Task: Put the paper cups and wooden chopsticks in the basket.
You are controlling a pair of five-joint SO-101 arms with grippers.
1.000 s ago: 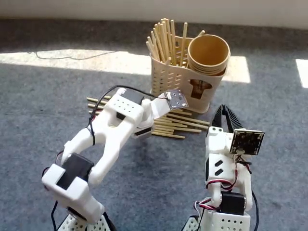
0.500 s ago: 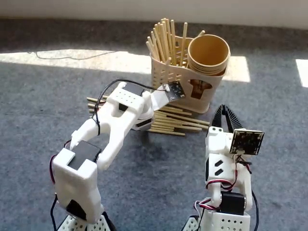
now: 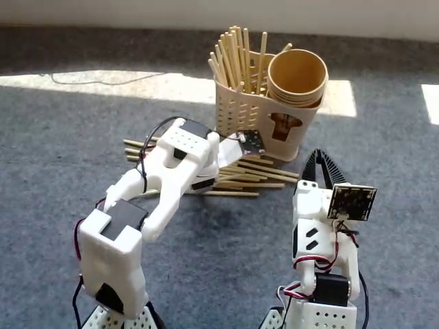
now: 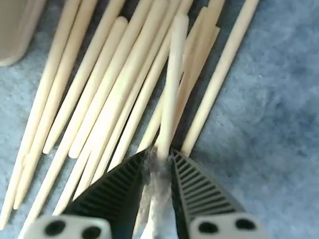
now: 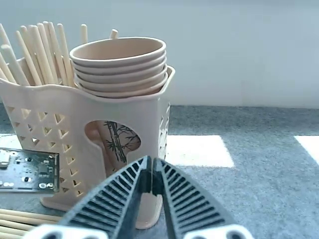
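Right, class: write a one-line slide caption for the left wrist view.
Left gripper closed on one wooden chopstick amid the loose chopsticks lying on the carpet.

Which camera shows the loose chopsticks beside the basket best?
The left wrist view: the loose chopsticks lie close up, one chopstick pinched in the left gripper. The high view has an arm covering part of them; the right wrist view catches a few ends.

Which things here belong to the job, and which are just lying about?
Job: basket, stacked paper cups and upright chopsticks inside it, loose chopsticks on the carpet, left gripper shut on one chopstick.
Lying about: thin cable.
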